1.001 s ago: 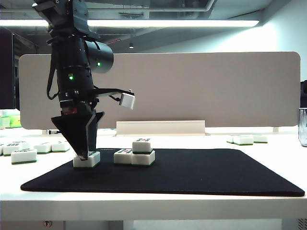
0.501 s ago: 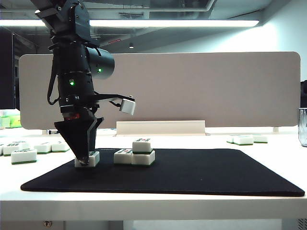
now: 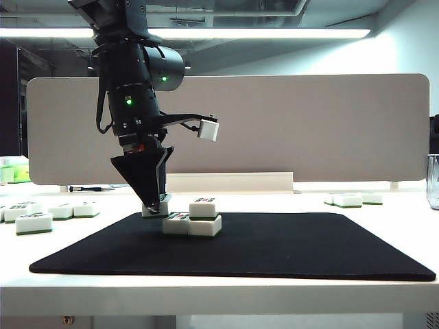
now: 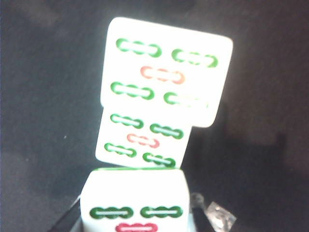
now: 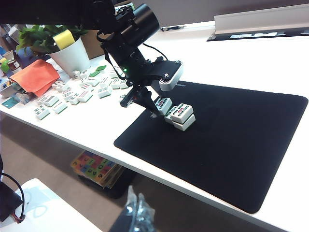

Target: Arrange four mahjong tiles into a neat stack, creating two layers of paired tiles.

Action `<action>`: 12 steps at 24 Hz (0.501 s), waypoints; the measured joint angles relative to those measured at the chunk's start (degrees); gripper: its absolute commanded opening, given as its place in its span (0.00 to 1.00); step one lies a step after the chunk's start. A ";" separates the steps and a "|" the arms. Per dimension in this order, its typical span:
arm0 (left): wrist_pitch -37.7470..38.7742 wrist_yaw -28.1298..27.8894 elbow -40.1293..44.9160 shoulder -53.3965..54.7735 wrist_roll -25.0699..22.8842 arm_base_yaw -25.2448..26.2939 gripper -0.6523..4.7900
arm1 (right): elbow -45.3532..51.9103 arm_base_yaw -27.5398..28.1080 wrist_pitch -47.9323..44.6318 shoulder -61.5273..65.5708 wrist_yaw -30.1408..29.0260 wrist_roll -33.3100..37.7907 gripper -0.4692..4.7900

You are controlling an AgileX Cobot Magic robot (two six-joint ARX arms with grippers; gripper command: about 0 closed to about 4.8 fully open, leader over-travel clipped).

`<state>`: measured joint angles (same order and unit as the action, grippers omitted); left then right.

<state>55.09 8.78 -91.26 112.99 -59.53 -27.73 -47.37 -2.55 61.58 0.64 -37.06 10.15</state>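
Note:
My left gripper (image 3: 156, 203) is shut on a white-and-green mahjong tile (image 3: 158, 206) and holds it off the black mat (image 3: 288, 247), at the height of the upper tier. Just right of it stands the stack (image 3: 195, 221): two tiles side by side with one tile (image 3: 204, 208) on the right half. The left wrist view shows the held tile (image 4: 134, 193) in the left gripper (image 4: 135, 220), with the uncovered lower tile (image 4: 142, 137) and the upper tile (image 4: 166, 72) beyond. My right gripper (image 5: 137, 210) hangs off the table's front edge, shut and empty.
Loose extra tiles lie on the white table left of the mat (image 3: 34, 223) and at the far right (image 3: 353, 199). A grey-beige partition (image 3: 274, 123) closes the back. In the right wrist view, a plant pot (image 5: 75, 55) and an orange cloth (image 5: 36, 75) sit beyond the tiles.
The left gripper closed on the lone tile at the mat's left, lifted it and carried it right, up to the stack. The stack has not moved.

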 measured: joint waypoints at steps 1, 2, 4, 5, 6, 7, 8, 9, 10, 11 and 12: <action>0.02 0.00 0.00 -0.02 0.00 -0.02 0.40 | 0.00 0.00 0.00 0.00 0.00 0.00 0.09; 0.07 0.02 0.00 0.00 0.00 -0.11 0.40 | 0.00 0.02 0.00 0.00 -0.02 0.00 0.09; -0.02 0.00 0.00 0.00 0.00 -0.55 0.40 | 0.00 0.00 0.00 0.00 -0.02 0.00 0.09; -0.04 0.02 0.00 0.00 0.00 -0.81 0.40 | 0.00 0.00 0.00 0.00 -0.02 0.00 0.09; -0.13 0.04 0.00 0.00 -0.20 -1.49 0.40 | 0.02 0.02 0.00 0.00 -0.02 -0.02 0.09; -0.35 0.07 0.00 0.00 -0.24 -1.73 0.40 | 0.13 0.00 -0.02 0.00 -0.02 0.00 0.09; -0.81 0.04 0.00 0.00 -0.70 -2.08 0.40 | 0.57 0.00 0.00 0.00 0.00 -0.02 0.09; -1.03 0.13 0.00 0.00 -1.42 -2.19 0.40 | 0.76 0.00 0.02 0.00 0.00 0.00 0.09; -1.11 0.13 0.00 0.00 -2.69 -2.21 0.40 | 0.94 0.00 0.02 0.00 -0.02 0.00 0.09; -1.11 0.11 0.00 0.00 -3.52 -2.16 0.40 | 0.94 0.00 0.00 0.00 0.00 0.00 0.09; -1.14 0.09 0.00 0.00 -3.85 -2.10 0.40 | 0.96 0.00 0.00 0.00 0.00 0.00 0.09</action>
<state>53.95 8.86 -91.26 112.99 -63.37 -29.82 -46.41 -2.55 61.58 0.64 -37.06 10.15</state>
